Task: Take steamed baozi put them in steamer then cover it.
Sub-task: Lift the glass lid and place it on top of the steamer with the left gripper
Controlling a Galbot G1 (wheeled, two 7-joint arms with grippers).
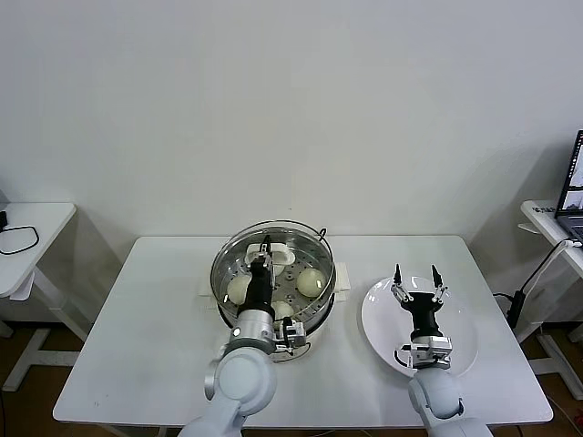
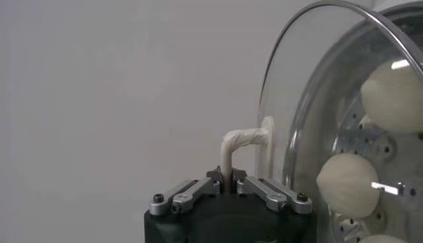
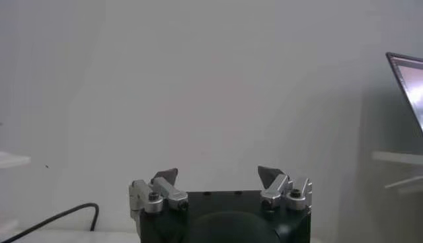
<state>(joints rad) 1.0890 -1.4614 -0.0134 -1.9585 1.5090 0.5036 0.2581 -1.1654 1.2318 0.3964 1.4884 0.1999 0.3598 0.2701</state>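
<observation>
So the left pincer (image 1: 265, 248) is clamped on the cream handle of the glass lid (image 2: 281, 119), holding it tilted over the steamer (image 1: 273, 278). The steamer sits mid-desk, and I can see three buns (image 1: 310, 281) on its holed tray through the glass. Over to the right, the right pincer (image 1: 417, 284) hovers above the white plate (image 1: 373, 319) with its fingers spread apart. The white desk (image 1: 137, 346) carries everything.

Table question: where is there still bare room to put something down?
The table is bare left of the steamer, and along the front edge beside the arms. It is crowded mid-table: the left gripper holds the cover over the baozi; the right gripper hovers over the plate.
</observation>
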